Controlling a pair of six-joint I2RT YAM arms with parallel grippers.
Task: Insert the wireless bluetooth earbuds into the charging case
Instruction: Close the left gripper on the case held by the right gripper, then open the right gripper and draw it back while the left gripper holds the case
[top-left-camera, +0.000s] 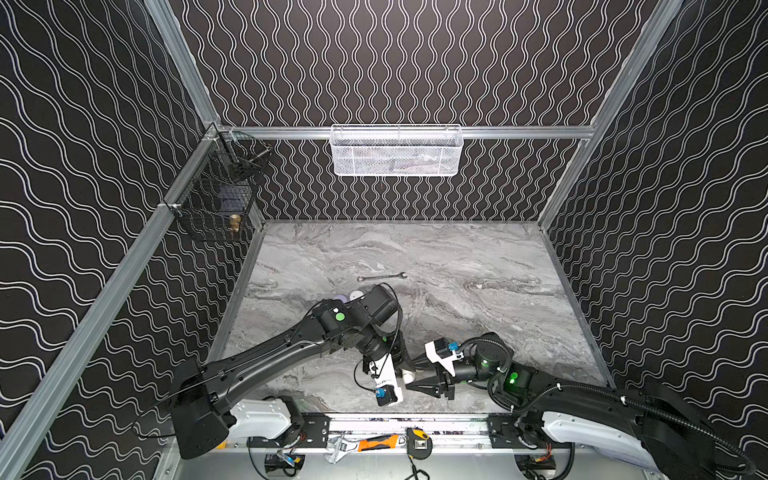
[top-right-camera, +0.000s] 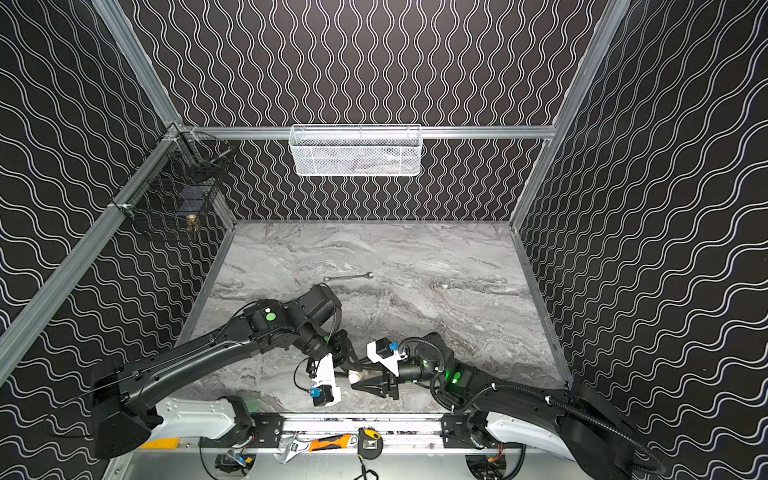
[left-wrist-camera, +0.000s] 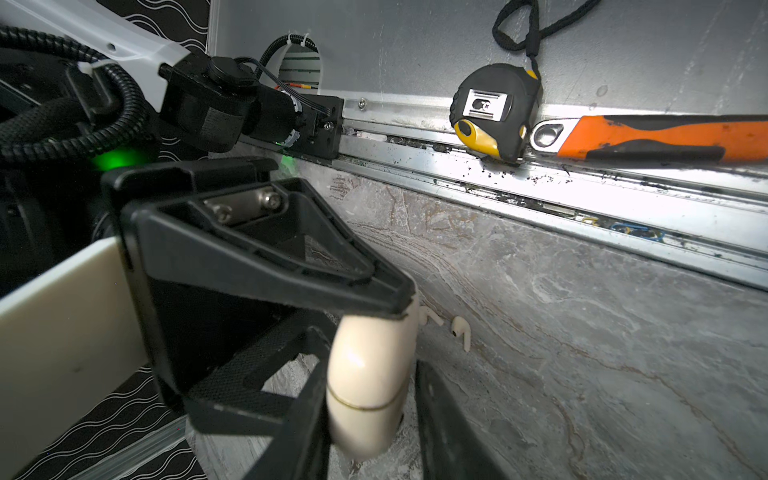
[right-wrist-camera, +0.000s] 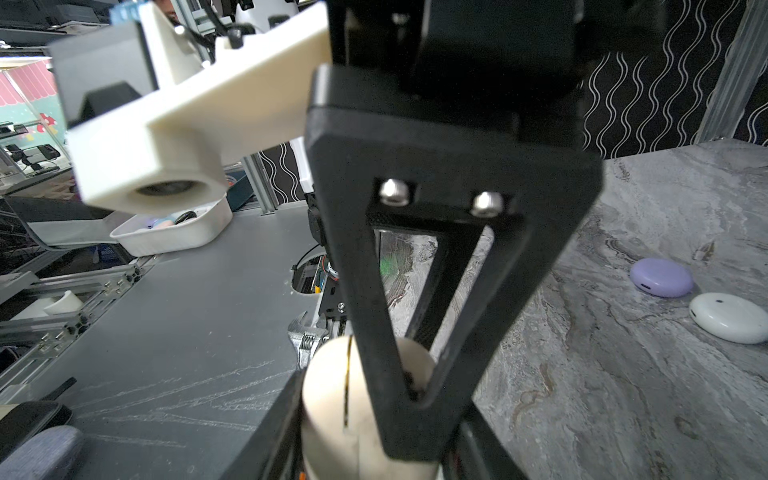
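Note:
A cream charging case (left-wrist-camera: 370, 386), with a thin gold seam around it, hangs well above the marble table (left-wrist-camera: 582, 332) near the front edge. My left gripper (left-wrist-camera: 372, 374) is part open around its sides. My right gripper (right-wrist-camera: 370, 415) grips the same case (right-wrist-camera: 328, 395) from the other direction, and one of its fingers (left-wrist-camera: 266, 257) lies across the case's upper end. In both top views the two grippers meet at the case (top-left-camera: 409, 376) (top-right-camera: 357, 376). Two cream earbuds (left-wrist-camera: 461, 332) (left-wrist-camera: 430, 318) lie on the table just beyond the case.
A lavender case (right-wrist-camera: 660, 282) and a white case (right-wrist-camera: 731, 318) sit closed farther back on the table. A steel wrench (top-left-camera: 381, 277) lies mid-table. A tape measure (left-wrist-camera: 494, 112) and an orange-handled wrench (left-wrist-camera: 665, 137) rest on the front rail. Baskets (top-left-camera: 395, 151) (top-left-camera: 216, 199) hang on the walls.

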